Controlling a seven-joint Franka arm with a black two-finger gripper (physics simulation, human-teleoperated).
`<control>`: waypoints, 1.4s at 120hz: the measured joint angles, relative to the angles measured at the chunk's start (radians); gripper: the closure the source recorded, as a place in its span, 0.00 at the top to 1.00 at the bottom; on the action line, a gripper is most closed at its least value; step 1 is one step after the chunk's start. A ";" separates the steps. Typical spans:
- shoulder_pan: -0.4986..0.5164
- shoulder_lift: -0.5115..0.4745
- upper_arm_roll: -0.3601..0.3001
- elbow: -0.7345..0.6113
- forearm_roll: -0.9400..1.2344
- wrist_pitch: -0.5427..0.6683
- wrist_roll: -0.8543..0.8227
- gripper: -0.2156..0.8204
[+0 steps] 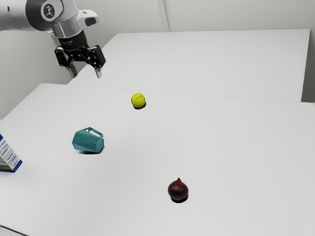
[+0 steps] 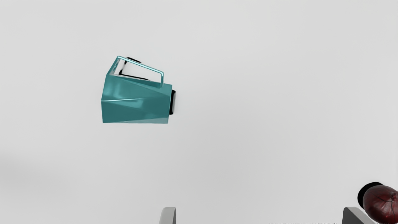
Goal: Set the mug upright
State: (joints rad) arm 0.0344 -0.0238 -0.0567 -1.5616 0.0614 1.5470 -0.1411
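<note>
In the exterior view, your black 2-finger gripper (image 1: pixel 86 74) hangs high in the upper left of the frame, well apart from everything on the white table (image 1: pixel 246 147). The thing you have to right, the teal faceted mug with an angular handle (image 1: pixel 88 141), lies on its side left of centre in the frame, its handle toward the frame's top. Above it and a little to the exterior view's right you have a yellow-green tennis ball (image 1: pixel 138 100); below centre sits a dark red, round onion (image 1: pixel 178 190), and at the left edge is part of a blue and white printed box (image 1: pixel 9 156). In the wrist view, your 2 fingertips (image 2: pixel 168 215) stand wide apart with nothing between them, and the mug lies beyond them, its handle on the side away from the gripper. The onion is just beside 1 fingertip in that view. As for progress, you have 0 of the righting done: the mug is down and ungripped. You would have the whole job left: approach, grasp, lift, turn it base down, set it standing and let go.
</note>
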 joint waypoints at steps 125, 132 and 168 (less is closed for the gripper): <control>0.421 0.006 0.011 -0.088 -0.230 0.068 0.249 0.77; 0.446 0.037 0.013 -0.099 -0.276 0.098 0.293 0.77; 0.590 0.166 0.014 -0.155 -0.543 0.207 0.545 0.77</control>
State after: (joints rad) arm 0.6247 0.1423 -0.0429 -1.7163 -0.4818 1.7541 0.4041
